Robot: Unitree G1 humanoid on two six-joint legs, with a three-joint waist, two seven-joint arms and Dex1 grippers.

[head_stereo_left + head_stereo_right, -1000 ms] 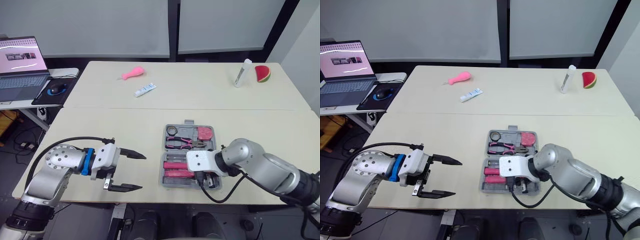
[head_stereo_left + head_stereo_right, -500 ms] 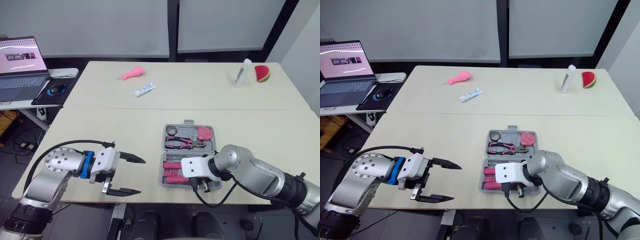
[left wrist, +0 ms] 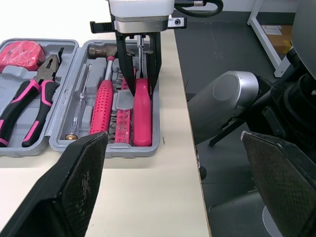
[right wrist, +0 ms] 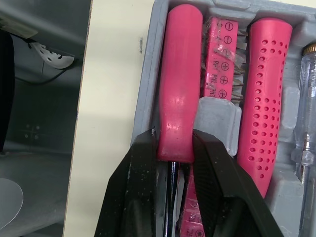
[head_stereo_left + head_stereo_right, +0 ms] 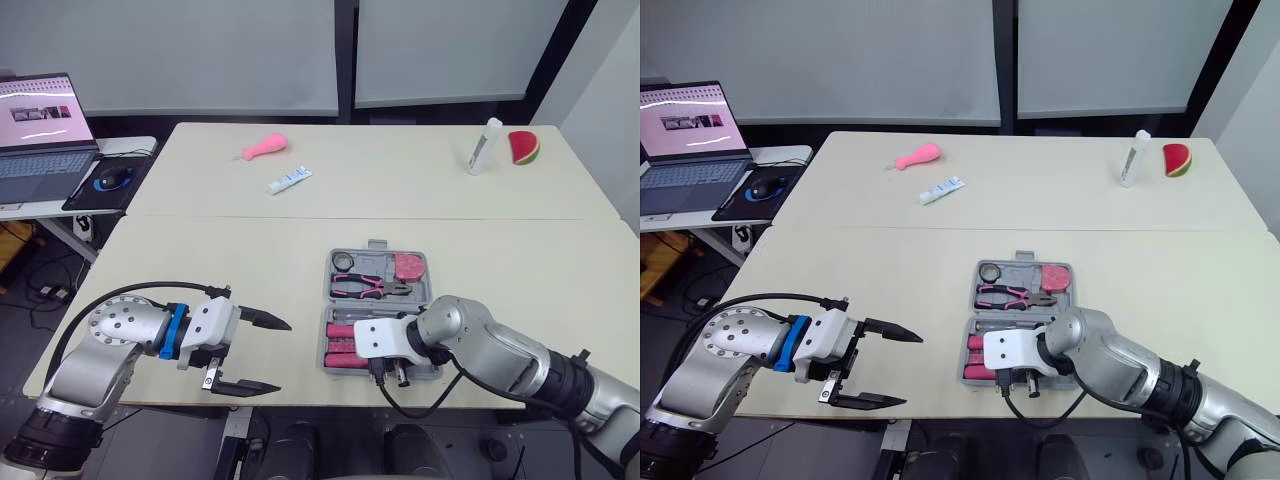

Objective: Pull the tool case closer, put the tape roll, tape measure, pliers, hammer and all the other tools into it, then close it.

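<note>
Table (image 5: 250, 260) near edge holds tool case (image 3: 106, 149) | right tool (image 4: 175, 148) clamps pink screwdriver (image 4: 180, 74) | left tool (image 5: 280, 354) wide, apart

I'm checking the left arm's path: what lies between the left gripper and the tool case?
Nothing: the left eye view shows only bare table between the left gripper and the tool case.

Table (image 5: 250, 250) — tool case (image 5: 377, 305), tube (image 5: 290, 180)

A grey plastic tool case (image 3: 133, 150) holds a smooth pink screwdriver handle (image 4: 178, 84), a hole-dotted pink hammer grip (image 4: 266, 98) and black-and-pink pliers (image 5: 372, 287) on the cream table (image 5: 250, 250).
</note>
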